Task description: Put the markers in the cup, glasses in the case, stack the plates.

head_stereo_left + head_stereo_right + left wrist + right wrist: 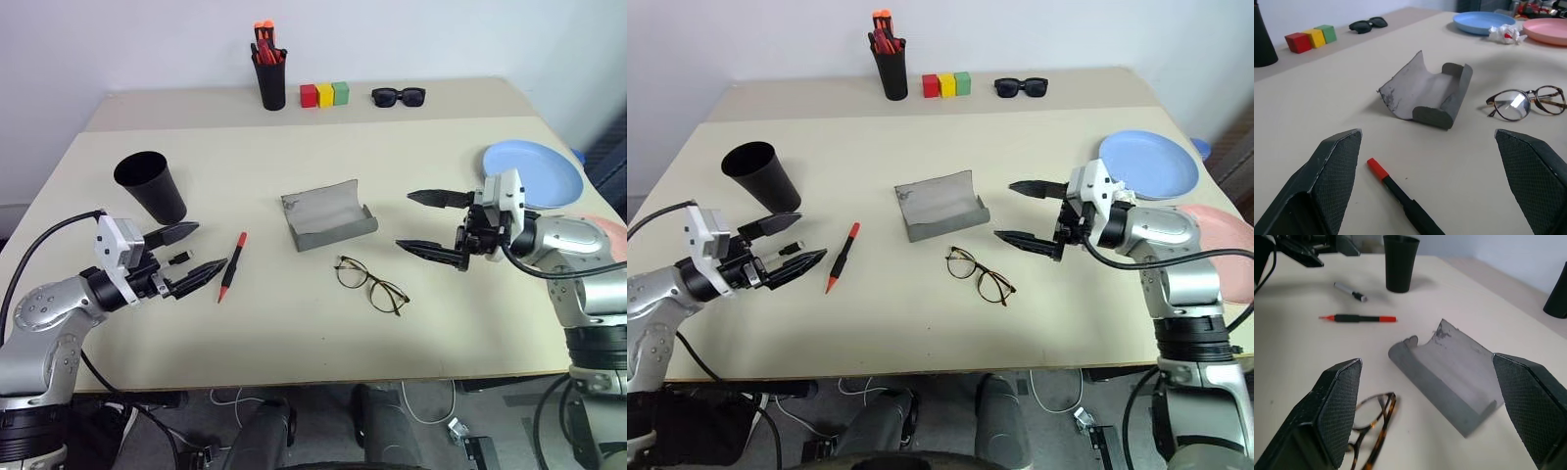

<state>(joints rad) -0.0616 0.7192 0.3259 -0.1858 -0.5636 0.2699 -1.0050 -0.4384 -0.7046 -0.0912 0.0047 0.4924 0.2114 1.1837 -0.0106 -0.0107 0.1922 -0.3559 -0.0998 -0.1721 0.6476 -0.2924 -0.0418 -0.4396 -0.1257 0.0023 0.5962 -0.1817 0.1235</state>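
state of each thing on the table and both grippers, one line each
glasses case: open, empty
glasses: unfolded, on the table in front of the case
red-capped marker: flat on the table, outside the cup
black cup: upright, empty as far as visible
blue plate: on the table, nothing stacked on it
pink plate: beside the blue one, not stacked
pen holder: upright, holding markers
sunglasses: unfolded
left gripper: open, empty
right gripper: open, empty

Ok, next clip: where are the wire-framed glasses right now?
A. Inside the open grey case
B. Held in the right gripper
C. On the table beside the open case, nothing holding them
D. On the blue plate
C: the glasses lie flat on the table in front of the open, empty case, and the open right gripper hovers apart from them.
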